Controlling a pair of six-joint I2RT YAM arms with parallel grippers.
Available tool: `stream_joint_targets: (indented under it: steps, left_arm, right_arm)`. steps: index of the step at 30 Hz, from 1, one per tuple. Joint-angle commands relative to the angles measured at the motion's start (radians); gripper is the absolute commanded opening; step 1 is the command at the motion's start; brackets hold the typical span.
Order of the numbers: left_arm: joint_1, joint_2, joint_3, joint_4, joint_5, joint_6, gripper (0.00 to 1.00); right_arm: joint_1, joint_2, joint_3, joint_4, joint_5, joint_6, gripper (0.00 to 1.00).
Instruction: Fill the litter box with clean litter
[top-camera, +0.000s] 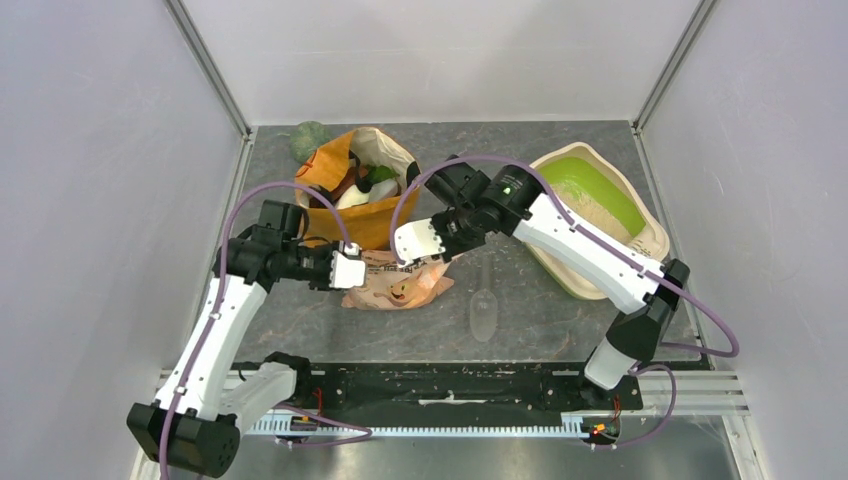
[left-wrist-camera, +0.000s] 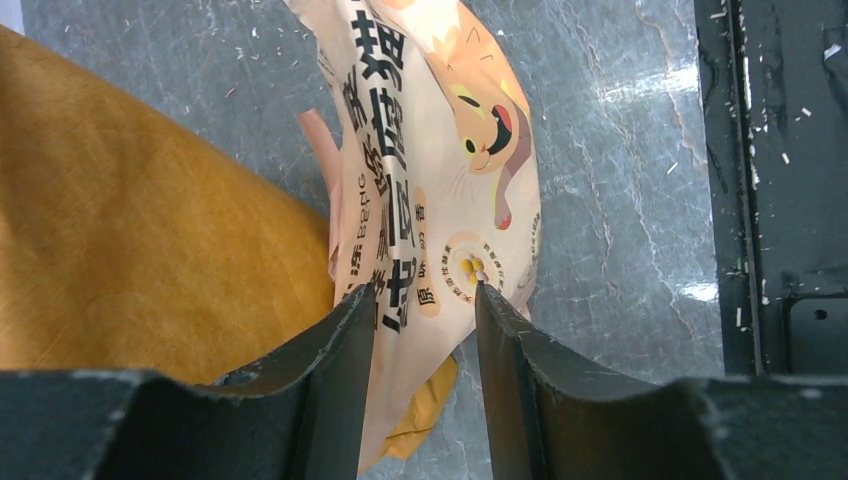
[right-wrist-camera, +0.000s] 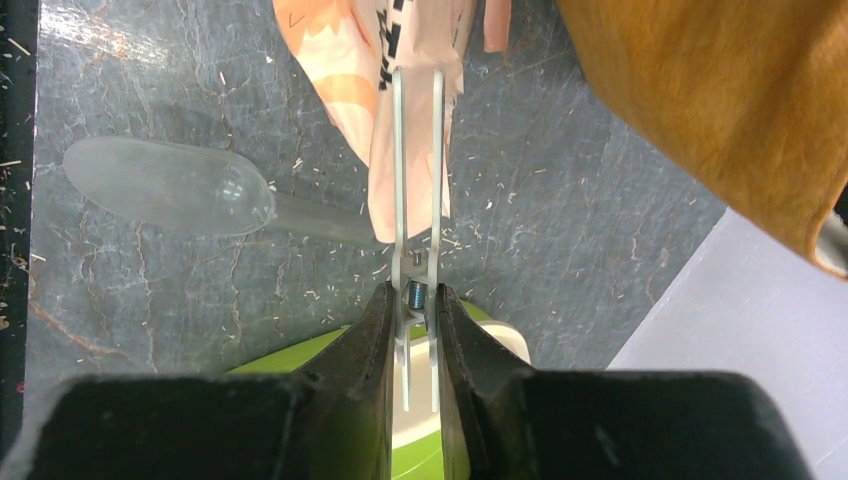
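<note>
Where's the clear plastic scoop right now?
In the top view the clear scoop lies on the table between the litter bag and the litter box.

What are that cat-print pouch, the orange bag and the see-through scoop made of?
The cat-print pouch is likely plastic film: slightly glossy, crinkled, with printed art. The orange bag is probably fabric: matte, with fibrous creases. The scoop seems to be clear plastic: the table shows through it, with soft glints.
</note>
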Motion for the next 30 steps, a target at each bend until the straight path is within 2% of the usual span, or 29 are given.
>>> stream_joint_targets:
  steps: [1, 8, 10, 12, 16, 18, 21, 30]
  left_arm:
    - [0.004, -0.009, -0.037, 0.061, 0.059, 0.101, 0.46]
    - [0.005, -0.03, -0.102, 0.116, 0.064, 0.15, 0.27]
    - [0.005, -0.031, -0.104, 0.123, 0.067, 0.151, 0.25]
    - [0.005, -0.035, -0.104, 0.14, 0.066, 0.131, 0.27]
    - [0.005, -0.046, -0.124, 0.175, 0.052, 0.112, 0.43]
    - [0.005, -0.044, -0.136, 0.198, 0.04, 0.108, 0.43]
    - [0.005, -0.037, -0.133, 0.196, 0.041, 0.106, 0.29]
    - [0.003, -0.049, -0.131, 0.199, 0.066, 0.12, 0.02]
  right_arm:
    - [0.032, 0.034, 0.058, -0.007, 0.058, 0.017, 0.0]
    - [0.066, 0.064, 0.076, -0.001, 0.08, 0.057, 0.0]
    - [0.071, 0.066, 0.069, 0.007, 0.08, 0.062, 0.0]
    - [0.074, 0.058, 0.062, 0.01, 0.081, 0.066, 0.0]
    - [0.081, 0.046, 0.054, 0.016, 0.086, 0.067, 0.0]
    - [0.09, 0.052, 0.054, 0.025, 0.093, 0.069, 0.0]
    - [0.099, 0.064, 0.055, 0.033, 0.135, 0.08, 0.0]
    - [0.118, 0.08, 0.04, 0.052, 0.194, 0.113, 0.0]
